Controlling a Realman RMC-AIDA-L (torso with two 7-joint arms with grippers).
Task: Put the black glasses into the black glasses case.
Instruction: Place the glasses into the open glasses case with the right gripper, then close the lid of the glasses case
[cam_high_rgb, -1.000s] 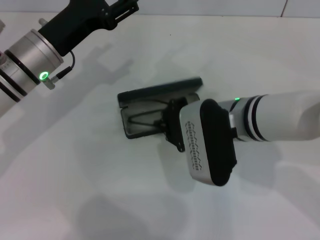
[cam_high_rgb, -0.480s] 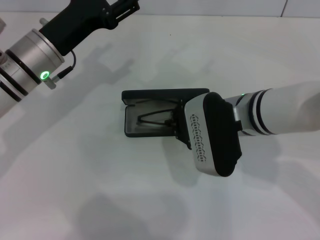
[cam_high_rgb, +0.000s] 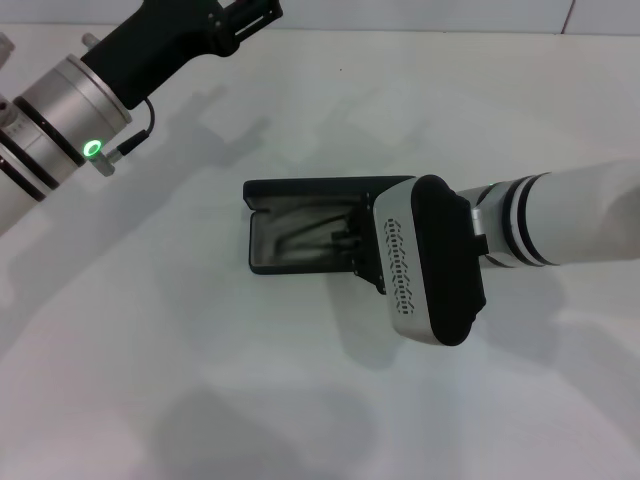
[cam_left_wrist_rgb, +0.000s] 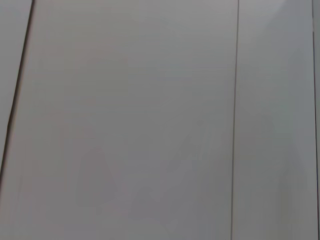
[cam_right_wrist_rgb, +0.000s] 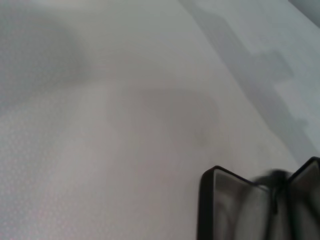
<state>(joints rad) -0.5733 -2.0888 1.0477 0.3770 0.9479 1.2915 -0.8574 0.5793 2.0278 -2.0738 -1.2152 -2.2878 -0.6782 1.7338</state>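
The black glasses case (cam_high_rgb: 272, 262) lies open in the middle of the white table, grey lining up, lid (cam_high_rgb: 320, 187) at the far side. The black glasses (cam_high_rgb: 305, 236) lie inside it, only thin dark frame parts showing. My right gripper (cam_high_rgb: 354, 246) reaches into the case's right end over the glasses, and my wrist hides most of it. The right wrist view shows the case's rounded corner (cam_right_wrist_rgb: 212, 200) and a blurred dark part (cam_right_wrist_rgb: 274, 182) at the hinge. My left gripper (cam_high_rgb: 243, 17) is raised at the far left, away from the case.
The white table (cam_high_rgb: 180, 380) stretches all around the case. My right forearm (cam_high_rgb: 560, 225) crosses the table's right side. The left wrist view shows only a pale panelled surface (cam_left_wrist_rgb: 150, 120).
The case has turned from tilted to level with the table's edge. My right gripper has shifted slightly right and lower. The glasses have sunk deeper into the case.
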